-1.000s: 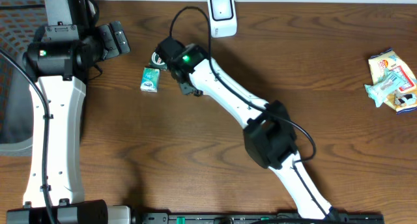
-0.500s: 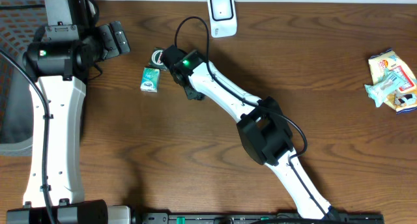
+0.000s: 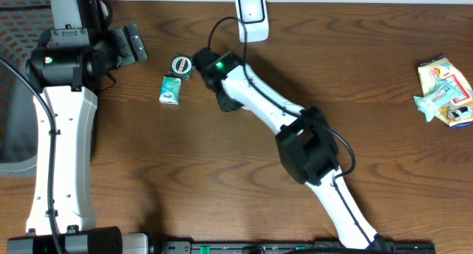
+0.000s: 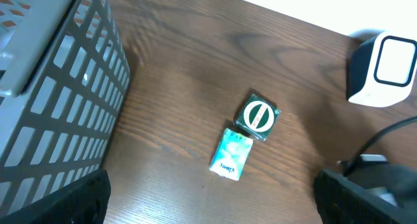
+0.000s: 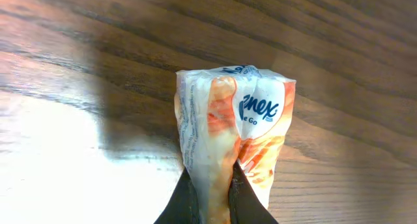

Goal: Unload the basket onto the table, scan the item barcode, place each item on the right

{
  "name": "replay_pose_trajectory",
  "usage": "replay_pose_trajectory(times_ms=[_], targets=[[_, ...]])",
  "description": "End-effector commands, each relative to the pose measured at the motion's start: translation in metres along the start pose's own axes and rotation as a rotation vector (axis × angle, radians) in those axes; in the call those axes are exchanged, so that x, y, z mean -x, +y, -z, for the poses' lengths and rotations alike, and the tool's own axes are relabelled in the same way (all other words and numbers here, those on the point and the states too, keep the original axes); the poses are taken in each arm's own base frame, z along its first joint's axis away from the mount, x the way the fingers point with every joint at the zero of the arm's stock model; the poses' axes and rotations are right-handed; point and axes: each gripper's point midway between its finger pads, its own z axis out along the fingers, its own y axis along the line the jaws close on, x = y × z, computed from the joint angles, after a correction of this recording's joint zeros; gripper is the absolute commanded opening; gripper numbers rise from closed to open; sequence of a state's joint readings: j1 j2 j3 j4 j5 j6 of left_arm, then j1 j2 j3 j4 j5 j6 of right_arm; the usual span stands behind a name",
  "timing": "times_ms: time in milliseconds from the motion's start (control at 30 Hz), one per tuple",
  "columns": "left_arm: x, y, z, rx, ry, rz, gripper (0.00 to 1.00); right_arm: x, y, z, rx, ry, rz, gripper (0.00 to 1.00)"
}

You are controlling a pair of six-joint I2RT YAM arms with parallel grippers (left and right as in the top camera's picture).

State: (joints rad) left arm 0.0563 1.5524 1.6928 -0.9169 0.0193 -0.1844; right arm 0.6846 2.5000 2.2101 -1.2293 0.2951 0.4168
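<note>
An orange and white Kleenex tissue pack [image 5: 234,136] fills the right wrist view, with my right gripper [image 5: 212,180] shut on its lower edge above the wooden table. From overhead the pack is hidden under the right arm's wrist [image 3: 214,66]. The white barcode scanner [image 3: 252,16] stands at the table's back edge, just beyond that wrist, and shows in the left wrist view too as the scanner [image 4: 384,71]. My left gripper [image 3: 129,46] stands wide open at the far left, its two fingers apart over bare wood, the left gripper [image 4: 208,201] holding nothing.
A green tissue pack [image 3: 171,89] and a square dark green packet [image 3: 181,66] lie left of the right wrist. A grey plastic basket [image 4: 58,87] stands at the table's left edge. Several snack packets [image 3: 443,91] lie at the far right.
My right gripper has shut on the orange tissue pack. Its wrist has shifted right, toward the scanner, uncovering the square dark green packet. The left arm has not moved.
</note>
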Motion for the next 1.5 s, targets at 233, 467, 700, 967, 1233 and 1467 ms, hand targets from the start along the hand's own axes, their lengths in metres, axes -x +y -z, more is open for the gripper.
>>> replay_pose_trajectory(times_ms=[233, 467, 700, 967, 1233, 1467], targets=[[-0.002, 0.003, -0.003, 0.015, 0.009, 0.008, 0.97, 0.011, 0.005, 0.096, 0.835, 0.073, 0.055, 0.01], [-0.002, 0.003, -0.003, 0.015, 0.009, 0.008, 0.98, -0.014, -0.004, 0.069, 0.987, 0.202, -0.012, 0.01], [-0.002, 0.002, -0.003, 0.015, 0.009, 0.007, 0.98, -0.037, -0.028, 0.011, 0.941, 0.283, -0.132, 0.01], [-0.002, 0.003, -0.003, 0.015, 0.009, 0.008, 0.97, -0.052, -0.113, -0.018, 0.598, 0.31, -0.192, 0.4], [-0.002, 0.003, -0.003, 0.015, 0.009, 0.008, 0.98, -0.036, -0.129, 0.032, 0.643, 0.17, -0.14, 0.89], [-0.002, 0.003, -0.003, 0.015, 0.009, 0.008, 0.98, -0.027, -0.102, 0.044, 0.676, 0.123, -0.087, 0.78]])
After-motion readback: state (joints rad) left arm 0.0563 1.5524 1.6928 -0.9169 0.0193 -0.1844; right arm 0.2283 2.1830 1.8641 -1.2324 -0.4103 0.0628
